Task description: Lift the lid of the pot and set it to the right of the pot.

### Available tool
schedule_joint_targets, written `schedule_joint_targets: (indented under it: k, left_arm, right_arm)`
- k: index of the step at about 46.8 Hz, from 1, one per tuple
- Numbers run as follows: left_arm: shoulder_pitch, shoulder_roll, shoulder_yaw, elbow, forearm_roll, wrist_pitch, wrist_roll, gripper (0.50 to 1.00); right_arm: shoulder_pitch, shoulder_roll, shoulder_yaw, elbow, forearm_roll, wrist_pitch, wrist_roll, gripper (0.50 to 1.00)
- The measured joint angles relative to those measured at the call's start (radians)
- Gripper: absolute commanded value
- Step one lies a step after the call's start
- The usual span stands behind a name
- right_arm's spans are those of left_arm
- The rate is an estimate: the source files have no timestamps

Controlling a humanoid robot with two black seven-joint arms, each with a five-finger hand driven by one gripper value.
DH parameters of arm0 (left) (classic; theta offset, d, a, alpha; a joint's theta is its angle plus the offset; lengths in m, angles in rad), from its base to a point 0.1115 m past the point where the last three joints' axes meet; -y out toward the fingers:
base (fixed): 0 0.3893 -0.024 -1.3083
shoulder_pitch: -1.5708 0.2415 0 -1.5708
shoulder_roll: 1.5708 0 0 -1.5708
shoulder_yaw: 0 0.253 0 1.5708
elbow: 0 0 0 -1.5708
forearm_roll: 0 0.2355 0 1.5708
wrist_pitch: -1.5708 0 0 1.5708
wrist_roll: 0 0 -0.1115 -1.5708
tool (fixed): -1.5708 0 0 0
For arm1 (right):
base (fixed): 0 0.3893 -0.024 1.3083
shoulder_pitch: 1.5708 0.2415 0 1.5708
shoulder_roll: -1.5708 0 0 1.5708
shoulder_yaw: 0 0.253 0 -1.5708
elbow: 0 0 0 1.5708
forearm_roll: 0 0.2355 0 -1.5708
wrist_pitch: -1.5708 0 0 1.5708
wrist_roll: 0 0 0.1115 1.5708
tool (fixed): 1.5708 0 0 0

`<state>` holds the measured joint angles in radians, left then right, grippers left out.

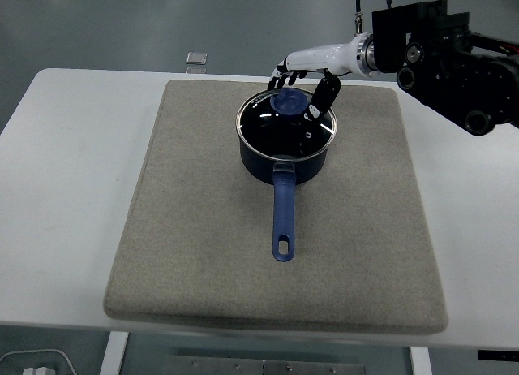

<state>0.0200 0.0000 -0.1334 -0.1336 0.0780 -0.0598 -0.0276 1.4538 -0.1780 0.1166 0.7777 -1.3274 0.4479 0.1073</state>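
Observation:
A dark blue pot [285, 152] with a long blue handle [283, 217] stands on a grey mat [203, 229]. Its glass lid [288, 125] with a blue knob [289, 102] sits on the pot. My right hand [304, 87] reaches in from the upper right, just above the knob. Its fingers curl down behind the knob and its thumb [324, 94] hangs at the knob's right side. The fingers are spread and not closed on the knob. The left arm is out of view.
The mat covers most of the white table [65, 164]. A small clear object [195, 62] lies at the table's far edge. The mat to the right of the pot [373, 164] is bare.

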Motion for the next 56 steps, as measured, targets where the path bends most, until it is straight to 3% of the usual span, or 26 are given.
schedule_joint_targets:
  k: [35,43,56]
  left_arm:
    - [0.000,0.000,0.000,0.000,0.000,0.000,0.000,1.000]
    - [0.000,0.000,0.000,0.000,0.000,0.000,0.000,1.000]
    - [0.000,0.000,0.000,0.000,0.000,0.000,0.000,1.000]
  right_arm:
    - [-0.002,0.015,0.005,0.006,0.001,0.006,0.008,0.801]
    - [-0.004,0.015,0.003,0.006,0.001,0.008,0.008,0.768]
    - [-0.004,0.015,0.000,0.006,-0.001,0.008,0.008,0.760]
